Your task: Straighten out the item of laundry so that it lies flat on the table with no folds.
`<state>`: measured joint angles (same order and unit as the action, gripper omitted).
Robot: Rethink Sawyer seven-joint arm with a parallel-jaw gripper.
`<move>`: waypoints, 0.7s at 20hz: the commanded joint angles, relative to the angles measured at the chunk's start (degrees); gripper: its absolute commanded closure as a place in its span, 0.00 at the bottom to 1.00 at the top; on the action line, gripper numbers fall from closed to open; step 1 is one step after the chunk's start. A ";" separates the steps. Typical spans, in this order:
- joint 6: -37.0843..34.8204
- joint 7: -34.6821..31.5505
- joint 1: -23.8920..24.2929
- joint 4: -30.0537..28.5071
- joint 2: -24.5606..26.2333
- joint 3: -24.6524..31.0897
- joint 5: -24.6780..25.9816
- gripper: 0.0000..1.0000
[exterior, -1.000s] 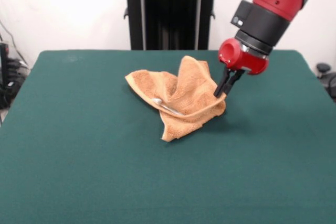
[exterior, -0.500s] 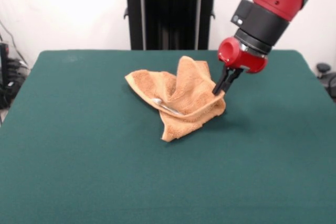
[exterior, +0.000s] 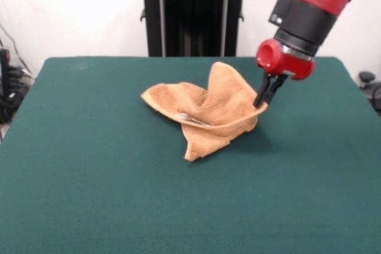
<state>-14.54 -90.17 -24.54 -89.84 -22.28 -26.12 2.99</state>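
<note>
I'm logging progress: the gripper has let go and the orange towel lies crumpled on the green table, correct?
Not quite: in the front view the gripper is shut on the towel, pinching its edge and lifting that side. The towel is indeed crumpled on the green table.

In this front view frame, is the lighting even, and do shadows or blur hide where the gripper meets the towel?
Front view: lighting is soft and even, with no glare on the table; the towel casts only a faint shadow on the felt at its right, below the gripper; the towel's terry folds look slightly soft, but the dark fingers stand out clearly against the orange cloth, shut on its raised edge.
</note>
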 commanded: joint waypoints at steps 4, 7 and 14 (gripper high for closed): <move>17.93 -12.24 5.38 -8.44 -7.20 14.11 2.44 1.00; 26.66 -15.21 6.14 -8.79 -4.80 14.87 2.36 1.00; 28.39 -14.50 6.68 -8.98 -3.22 16.01 0.03 1.00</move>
<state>10.77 -90.17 -18.17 -95.08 -28.34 -19.36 4.13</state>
